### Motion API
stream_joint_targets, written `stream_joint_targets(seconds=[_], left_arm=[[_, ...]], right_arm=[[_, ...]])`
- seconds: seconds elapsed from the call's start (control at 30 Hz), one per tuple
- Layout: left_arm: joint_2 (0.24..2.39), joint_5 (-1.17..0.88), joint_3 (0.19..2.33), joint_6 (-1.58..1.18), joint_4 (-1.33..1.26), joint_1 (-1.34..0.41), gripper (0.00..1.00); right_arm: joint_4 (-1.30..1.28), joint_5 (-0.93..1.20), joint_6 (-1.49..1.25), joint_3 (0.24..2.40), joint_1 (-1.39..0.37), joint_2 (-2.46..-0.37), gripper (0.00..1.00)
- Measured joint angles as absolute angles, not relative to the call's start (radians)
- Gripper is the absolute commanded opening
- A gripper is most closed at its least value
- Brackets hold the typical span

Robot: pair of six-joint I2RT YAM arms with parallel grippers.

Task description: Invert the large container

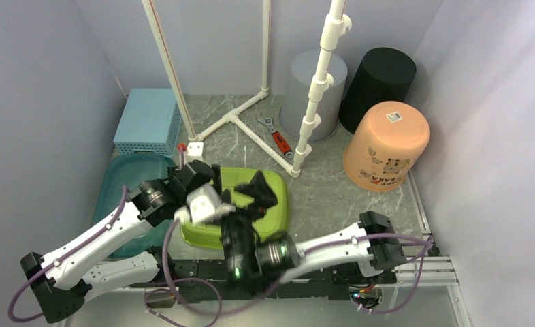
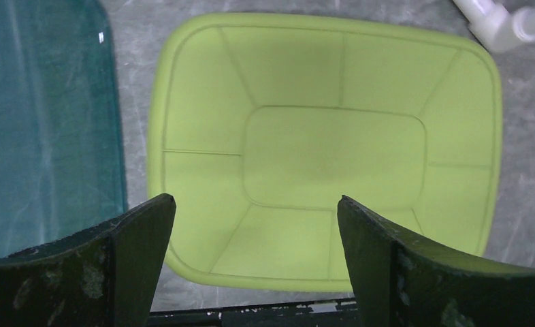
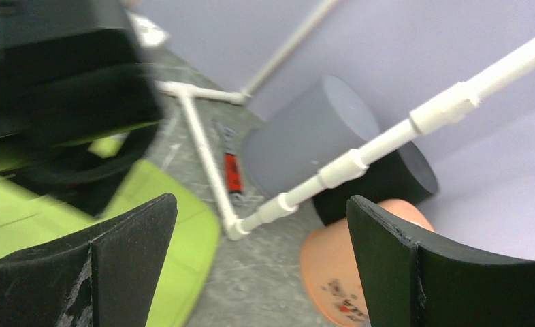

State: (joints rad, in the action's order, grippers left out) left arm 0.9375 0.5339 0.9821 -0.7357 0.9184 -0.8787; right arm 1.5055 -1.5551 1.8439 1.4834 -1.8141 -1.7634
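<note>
The large container point(image 1: 268, 208) is a lime-green rectangular tub at the near middle of the table. In the top view it seems to lie with its open side up. The left wrist view looks down on the green tub point(image 2: 333, 157), and my left gripper point(image 2: 256, 201) hangs open above its near rim, holding nothing. From the top view the left gripper point(image 1: 210, 185) is over the tub's left part. My right gripper point(image 1: 252, 196) is over the tub's middle, also open and empty. In the right wrist view the right gripper point(image 3: 262, 199) points past the tub's corner point(image 3: 183, 252) toward the back right.
A teal tub point(image 1: 125, 197) lies left of the green one, with a blue perforated box point(image 1: 148, 122) behind it. A white pipe frame point(image 1: 241, 126) and a red-handled wrench point(image 1: 278, 139) lie behind. Grey point(image 1: 314, 95), black point(image 1: 380, 85) and orange point(image 1: 387, 146) buckets stand upturned at the back right.
</note>
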Motion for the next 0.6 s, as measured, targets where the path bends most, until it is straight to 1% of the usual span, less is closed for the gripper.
stream_joint_targets(seconds=[0.03,0.2,0.3,0.47,0.6], left_arm=[[0.937,0.523,0.982,-0.723,0.918,-0.850,0.94],[0.932,0.384,0.979,-0.645,0.891,-0.603,0.94],[0.941,0.304,0.979,-0.598,0.870,-0.506,0.94],[0.987,0.197,0.982,-0.539,0.845,-0.421,0.94],[1.010,0.136,0.982,-0.512,0.821,-0.379,0.94]], right_arm=[[1.510,-1.555,1.871,1.490,-1.771,-1.763,1.00],[1.518,-1.555,1.965,1.528,-1.571,-1.763,1.00],[1.519,-1.555,1.973,1.528,-1.487,-1.763,1.00],[1.520,-1.555,1.972,1.525,-1.402,-1.763,1.00],[1.520,-1.555,1.992,1.517,-1.388,-1.763,0.99]])
